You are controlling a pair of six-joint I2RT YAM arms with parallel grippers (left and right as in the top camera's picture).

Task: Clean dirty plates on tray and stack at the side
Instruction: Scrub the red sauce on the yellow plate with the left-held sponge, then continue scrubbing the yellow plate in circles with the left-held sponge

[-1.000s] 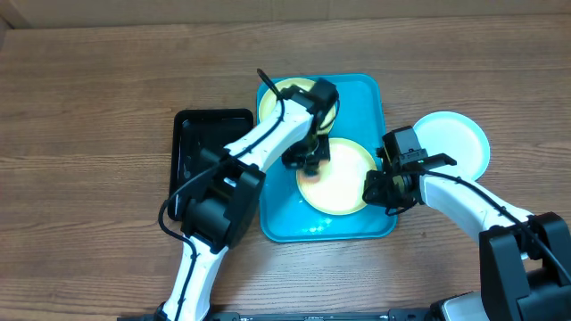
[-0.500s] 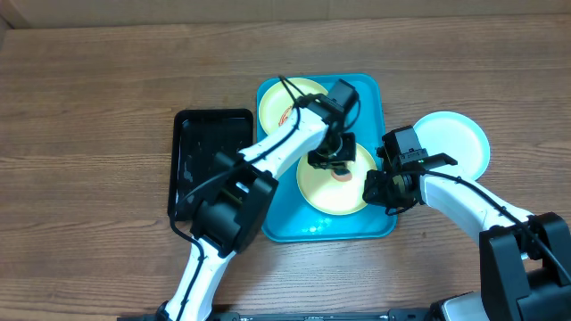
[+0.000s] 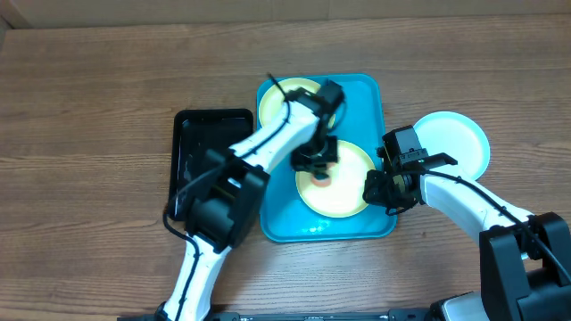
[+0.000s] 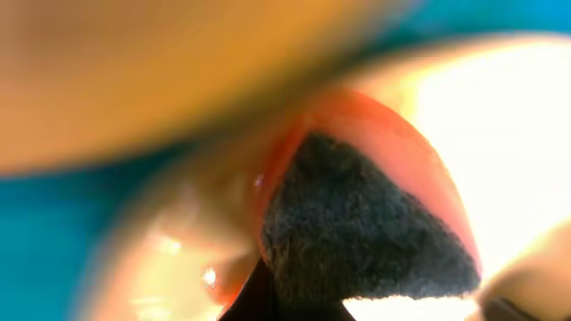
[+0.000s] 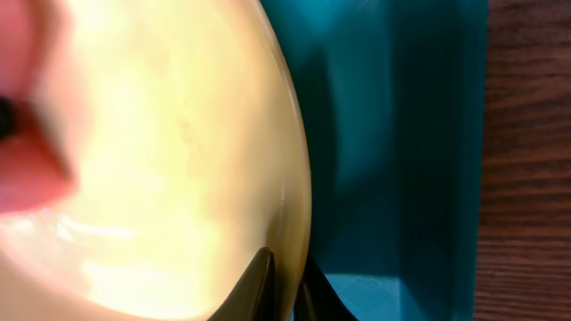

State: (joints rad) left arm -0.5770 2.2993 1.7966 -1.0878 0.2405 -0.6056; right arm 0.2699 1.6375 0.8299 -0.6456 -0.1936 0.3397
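Left gripper point(image 3: 317, 162), pinching a sponge point(image 4: 357, 232), scrubbed the yellow plate point(image 3: 348, 192) (right gripper point(image 5: 284, 269) clamped its rim); red smear point(image 4: 384, 125) likely needed wiping off.

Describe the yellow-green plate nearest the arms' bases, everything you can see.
The pale yellow-green plate is round, glossy and plastic-looking, with a shallow raised rim. It lies in the near half of the turquoise tray. The left gripper presses a dark pad, ringed with red, near its centre; the right gripper pinches its right edge.
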